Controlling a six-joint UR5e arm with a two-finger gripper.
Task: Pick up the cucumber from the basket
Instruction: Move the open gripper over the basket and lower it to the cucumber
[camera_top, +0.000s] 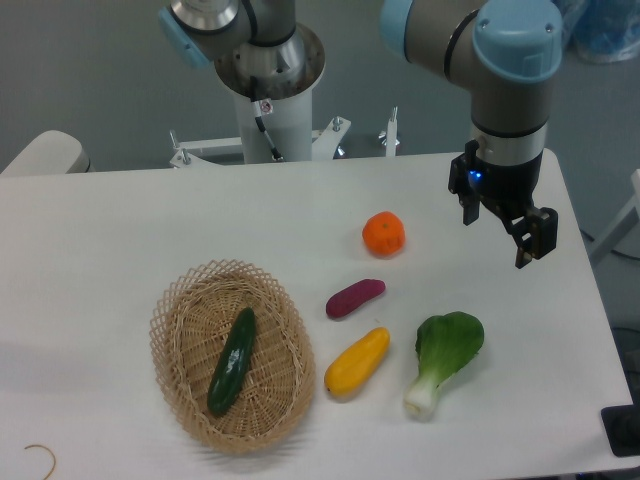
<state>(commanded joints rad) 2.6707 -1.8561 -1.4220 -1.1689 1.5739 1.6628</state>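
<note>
The cucumber (232, 361) is slim, dark green and glossy. It lies lengthwise in the middle of the oval tan wicker basket (172, 315) at the front left of the table. My gripper (497, 232) hangs above the table's right side, far from the basket, to the right of the orange. Its two dark fingers (535, 235) stand apart with nothing between them, so it is open and empty.
An orange (384, 234), a purple sweet potato (354, 298), a yellow squash (356, 361) and a bok choy (444, 359) lie on the white table between basket and gripper. The arm's base (268, 110) stands at the back centre. The table's right edge is near the gripper.
</note>
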